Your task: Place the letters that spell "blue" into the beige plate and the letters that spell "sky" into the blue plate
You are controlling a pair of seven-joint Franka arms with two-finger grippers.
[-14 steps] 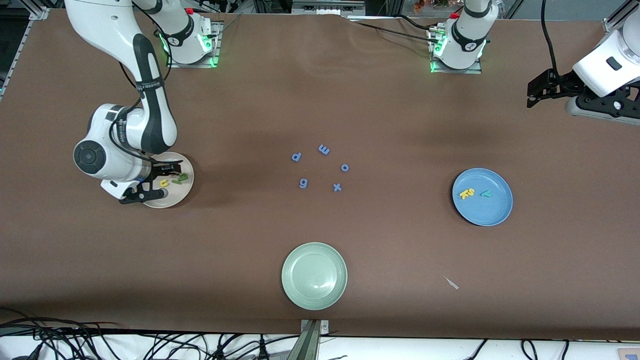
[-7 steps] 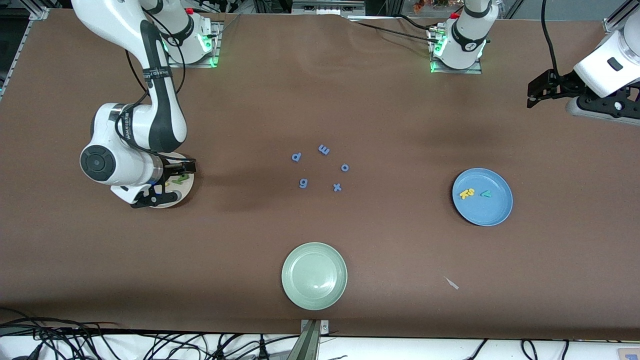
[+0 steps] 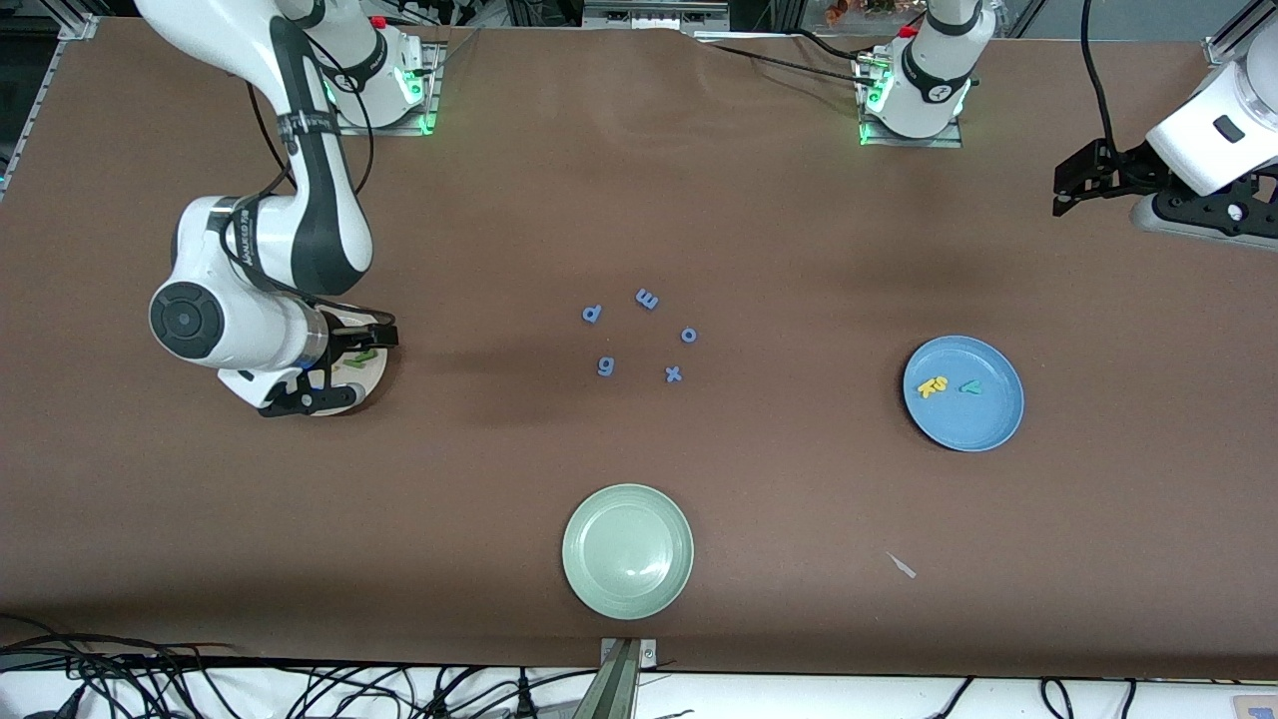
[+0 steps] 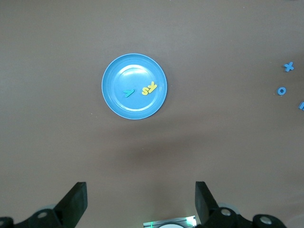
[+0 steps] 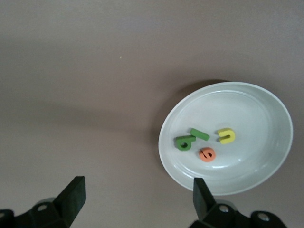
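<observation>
The beige plate [image 5: 266,109] holds the green b [image 5: 184,142], dark green l [image 5: 200,134], yellow u [image 5: 226,136] and orange e [image 5: 207,154]. My right gripper [image 5: 138,190] hangs open and empty above the table by this plate's edge; in the front view the arm covers most of the beige plate [image 3: 373,377]. The blue plate [image 3: 983,424] carries the yellow s and k [image 3: 933,386] and the teal y [image 3: 969,387]. My left gripper [image 3: 1063,195] waits open, high at the left arm's end of the table, and looks down on the blue plate [image 4: 118,76].
Blue-purple letters d [image 3: 592,314], m [image 3: 647,298], o [image 3: 689,335], g [image 3: 605,366] and x [image 3: 674,374] lie mid-table. A pale green plate [image 3: 627,551] sits nearer the front camera. A small pale scrap [image 3: 903,566] lies toward the left arm's end.
My right gripper has opened fully and risen from inside the beige plate, leaving the letters lying in it. The left arm has not moved.
</observation>
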